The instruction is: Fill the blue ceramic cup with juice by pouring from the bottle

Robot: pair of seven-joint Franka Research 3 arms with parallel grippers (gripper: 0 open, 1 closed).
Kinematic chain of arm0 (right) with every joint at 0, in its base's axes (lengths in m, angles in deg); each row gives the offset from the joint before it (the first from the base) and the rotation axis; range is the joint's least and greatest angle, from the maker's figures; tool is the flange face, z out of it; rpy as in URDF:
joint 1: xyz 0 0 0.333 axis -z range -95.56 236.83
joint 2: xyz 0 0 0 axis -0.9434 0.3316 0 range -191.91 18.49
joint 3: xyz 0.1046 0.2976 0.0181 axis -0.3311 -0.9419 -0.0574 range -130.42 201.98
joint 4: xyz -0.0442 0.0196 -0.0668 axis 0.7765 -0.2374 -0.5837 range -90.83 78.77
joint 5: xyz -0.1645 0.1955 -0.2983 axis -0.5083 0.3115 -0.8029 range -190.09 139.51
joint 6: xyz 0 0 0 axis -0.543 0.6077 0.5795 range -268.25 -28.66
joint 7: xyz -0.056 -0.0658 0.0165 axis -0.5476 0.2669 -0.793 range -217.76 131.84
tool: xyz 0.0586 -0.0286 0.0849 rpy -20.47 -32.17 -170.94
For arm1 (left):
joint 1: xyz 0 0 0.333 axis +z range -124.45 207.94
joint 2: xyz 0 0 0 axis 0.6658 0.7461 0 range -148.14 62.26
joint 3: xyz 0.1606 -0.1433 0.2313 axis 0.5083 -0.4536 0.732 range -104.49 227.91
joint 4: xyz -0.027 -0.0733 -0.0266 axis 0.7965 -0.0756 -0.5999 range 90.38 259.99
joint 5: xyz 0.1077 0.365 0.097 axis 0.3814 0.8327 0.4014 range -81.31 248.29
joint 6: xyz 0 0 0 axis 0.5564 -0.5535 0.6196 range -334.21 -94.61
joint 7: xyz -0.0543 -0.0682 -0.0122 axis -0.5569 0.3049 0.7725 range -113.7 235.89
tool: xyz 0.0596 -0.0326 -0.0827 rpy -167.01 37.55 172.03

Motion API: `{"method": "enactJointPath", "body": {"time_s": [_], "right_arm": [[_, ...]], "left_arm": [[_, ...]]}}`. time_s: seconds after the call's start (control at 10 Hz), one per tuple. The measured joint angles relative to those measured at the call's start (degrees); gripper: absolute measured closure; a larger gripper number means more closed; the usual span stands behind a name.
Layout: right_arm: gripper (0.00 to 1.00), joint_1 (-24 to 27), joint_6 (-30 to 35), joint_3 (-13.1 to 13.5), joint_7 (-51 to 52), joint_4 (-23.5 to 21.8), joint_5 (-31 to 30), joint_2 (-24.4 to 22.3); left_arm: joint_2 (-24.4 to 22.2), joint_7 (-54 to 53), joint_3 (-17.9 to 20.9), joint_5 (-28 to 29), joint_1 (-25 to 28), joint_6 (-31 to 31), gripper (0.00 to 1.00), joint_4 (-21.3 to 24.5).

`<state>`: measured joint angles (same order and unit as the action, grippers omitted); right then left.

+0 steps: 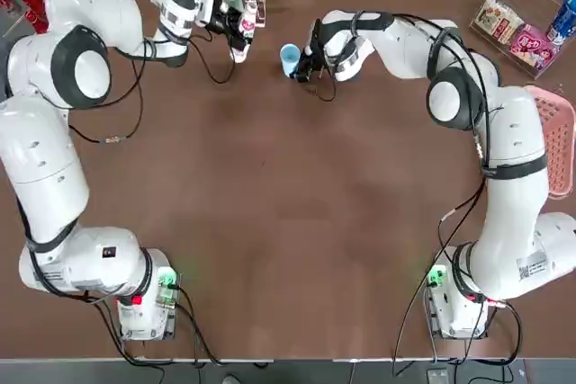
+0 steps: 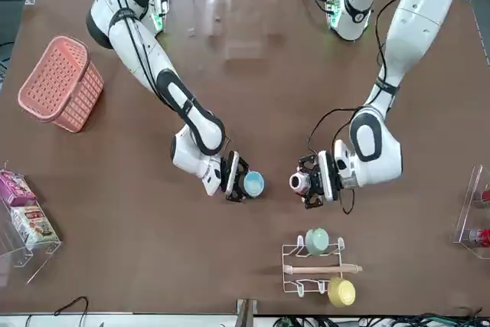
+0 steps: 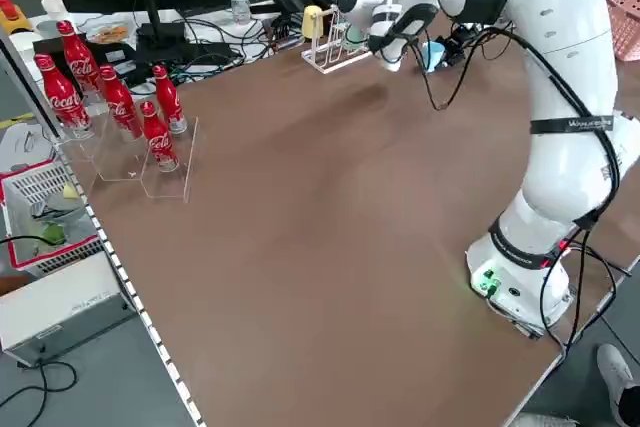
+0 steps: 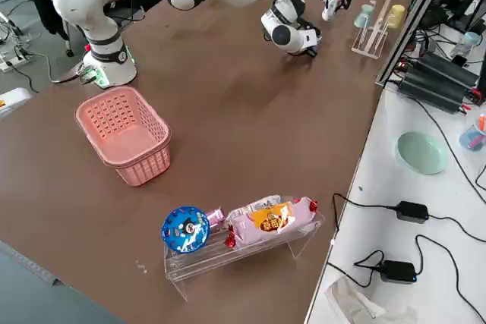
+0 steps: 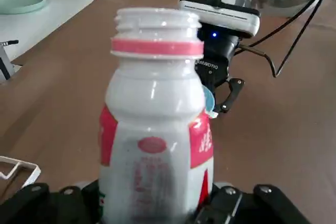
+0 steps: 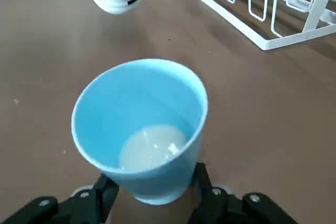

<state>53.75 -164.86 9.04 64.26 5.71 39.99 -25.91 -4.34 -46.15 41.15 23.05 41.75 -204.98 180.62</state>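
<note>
The small light-blue ceramic cup point(image 6: 139, 129), smooth and round with no handle, is pinched near its bottom by the right gripper point(image 1: 309, 60) at the far middle of the brown table point(image 1: 288, 222), most likely so it is kept steady while juice is poured in; a little pale liquid is seen at its bottom. Just to the left of it, the small white plastic bottle point(image 5: 155, 124) with a red-pink label and an open ridged neck is squeezed low on its body by the left gripper point(image 1: 236, 26). Just behind, a white wire rack point(image 2: 314, 269) is seen, with a mint-green cup point(image 2: 317, 240) and a yellow cup point(image 2: 341, 291) on it.
</note>
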Motion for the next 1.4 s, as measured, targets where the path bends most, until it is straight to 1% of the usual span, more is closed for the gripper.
{"method": "enactJointPath", "body": {"time_s": [0.1, 0.2, 0.3, 0.6, 0.7, 0.9, 1.1, 1.4], "right_arm": [[0.37, 0.0, 0.0, 0.0, 0.0, 0.0, 0.0, 0.0], [0.37, 0.0, 0.0, 0.0, 0.0, 0.0, 0.0, 0.0], [0.37, 0.0, 0.0, 0.0, 0.0, 0.0, 0.0, 0.0], [0.37, 0.0, 0.0, 0.0, 0.0, 0.0, 0.0, 0.0], [0.37, 0.0, 0.0, 0.0, 0.0, 0.0, 0.0, 0.0], [0.37, 0.0, 0.0, 0.0, 0.0, 0.0, 0.0, 0.0], [0.37, 0.0, 0.0, 0.0, 0.0, 0.0, 0.0, 0.0], [0.37, 0.0, 0.0, 0.0, 0.0, 0.0, 0.0, 0.0]], "left_arm": [[0.0, 1.0, 1.4, 0.0, -2.2, -1.0, 0.52, -0.3], [0.0, 2.2, 3.9, 0.0, -5.2, -1.6, 0.52, -0.8], [-0.1, 3.6, 7.6, 0.0, -9.2, -1.7, 0.52, -1.7], [-0.1, 6.3, 20.7, 0.0, -22.8, -1.7, 0.53, -3.7], [-0.1, 6.7, 24.1, 0.0, -26.2, -1.7, 0.53, -3.9], [-0.1, 8.1, 29.2, 0.0, -31.5, -1.8, 0.53, -3.9], [-0.1, 8.5, 35.7, 0.0, -37.2, -1.7, 0.53, -3.8], [0.6, 9.9, 41.1, 0.0, -42.6, -1.7, 0.53, -3.7]]}}
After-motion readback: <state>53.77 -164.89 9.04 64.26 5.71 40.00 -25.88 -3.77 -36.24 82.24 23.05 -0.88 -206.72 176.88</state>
